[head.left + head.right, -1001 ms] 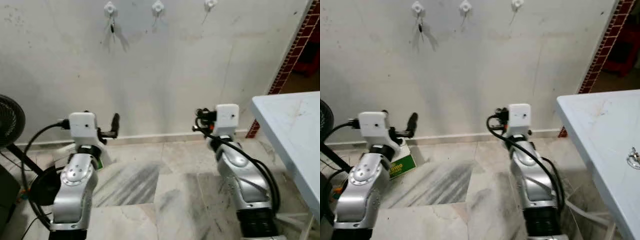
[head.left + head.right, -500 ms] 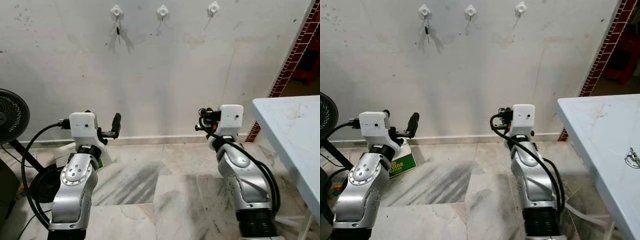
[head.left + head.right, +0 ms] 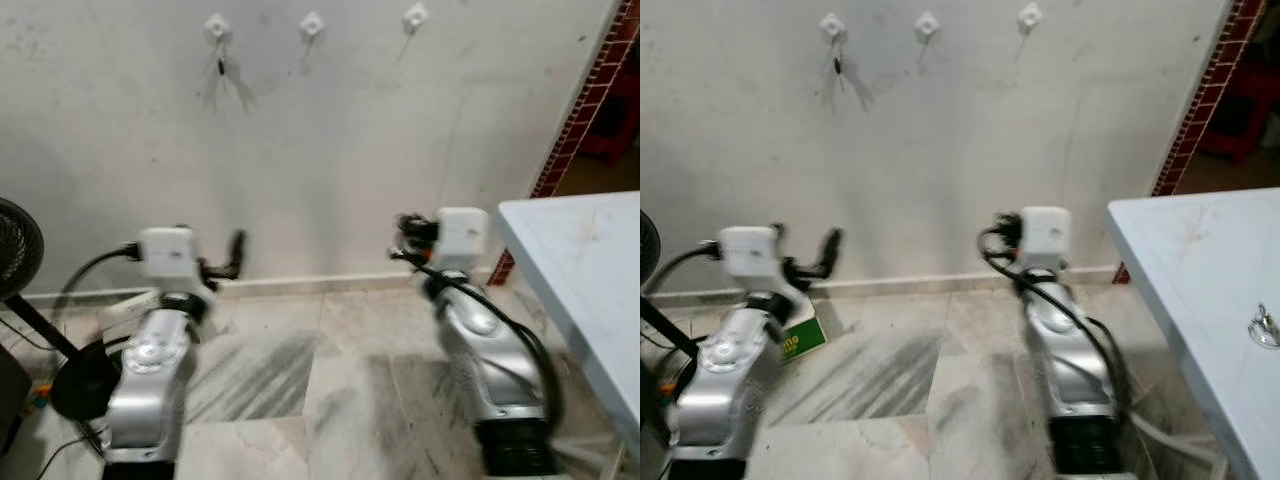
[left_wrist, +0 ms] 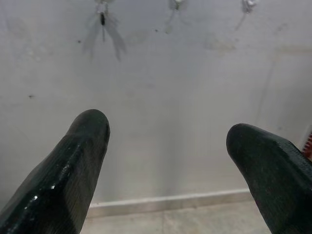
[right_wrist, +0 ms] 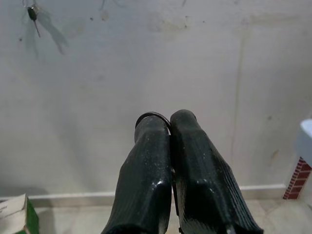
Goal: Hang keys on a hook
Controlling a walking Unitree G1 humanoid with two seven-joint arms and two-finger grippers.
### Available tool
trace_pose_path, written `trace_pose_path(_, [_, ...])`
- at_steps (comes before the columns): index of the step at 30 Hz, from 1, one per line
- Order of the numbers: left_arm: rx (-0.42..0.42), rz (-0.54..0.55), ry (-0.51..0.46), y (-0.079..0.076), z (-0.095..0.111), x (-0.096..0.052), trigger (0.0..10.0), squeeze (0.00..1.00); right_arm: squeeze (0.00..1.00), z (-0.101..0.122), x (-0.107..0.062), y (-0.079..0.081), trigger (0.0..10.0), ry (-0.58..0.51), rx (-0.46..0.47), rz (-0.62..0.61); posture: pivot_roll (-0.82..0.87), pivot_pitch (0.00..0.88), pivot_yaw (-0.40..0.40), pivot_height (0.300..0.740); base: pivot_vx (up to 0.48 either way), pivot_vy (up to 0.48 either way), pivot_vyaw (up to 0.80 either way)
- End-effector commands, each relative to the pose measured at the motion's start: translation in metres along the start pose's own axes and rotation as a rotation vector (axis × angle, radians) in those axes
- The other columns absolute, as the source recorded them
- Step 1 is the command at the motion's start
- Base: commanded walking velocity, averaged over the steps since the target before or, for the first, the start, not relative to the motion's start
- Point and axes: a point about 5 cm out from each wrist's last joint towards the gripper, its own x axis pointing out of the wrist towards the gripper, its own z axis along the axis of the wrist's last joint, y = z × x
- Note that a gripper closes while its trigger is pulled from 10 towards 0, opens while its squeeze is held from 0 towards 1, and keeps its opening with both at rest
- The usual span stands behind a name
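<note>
Right gripper (image 5: 169, 127) pinches a thin key ring (image 5: 152, 116) at its fingertips, low centre of frame, left gripper (image 4: 168, 141) gaping empty; light, slippery metal, best held by the ring for the hooks (image 3: 311, 26).

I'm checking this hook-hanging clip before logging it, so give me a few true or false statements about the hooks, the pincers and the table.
1. Three white wall hooks sit in a row on the wall. True.
2. The left pincer is shut. False: its fingers stand wide apart.
3. The right pincer is shut, with a thin metal ring showing at its fingertips. True.
4. Every hook is bare. False: a small dark item hangs from the leftmost one.
5. A small metal object lies on the white table. True.
</note>
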Motion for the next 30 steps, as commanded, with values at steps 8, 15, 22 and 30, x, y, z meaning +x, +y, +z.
trace_pose_path(8, [0.018,0.031,-0.008,0.0118,0.0043,-0.0017,10.0,0.0,0.0,0.0047,0.0038,0.0171,10.0,-0.016,0.018,0.053,0.02,0.0,0.039,0.74,0.36,0.0,0.0])
trace_pose_path(15, [0.012,0.029,-0.007,0.0108,0.0043,-0.0014,10.0,0.0,0.0,0.0028,0.0035,0.0173,10.0,-0.009,0.014,0.055,0.02,0.0,0.039,0.74,0.362,0.0,0.0])
trace_pose_path(22, [0.013,0.026,-0.007,0.01,0.0042,-0.0013,10.0,0.0,0.0,0.0021,0.0038,0.0169,10.0,-0.007,0.012,0.056,0.02,0.0,0.036,0.74,0.326,0.262,0.0])
trace_pose_path(30, [0.01,0.02,-0.006,0.009,0.0038,-0.0015,10.0,0.0,0.0,0.0034,0.0046,0.0167,10.0,-0.013,0.012,0.053,0.02,0.0,0.036,0.74,0.359,0.318,0.0])
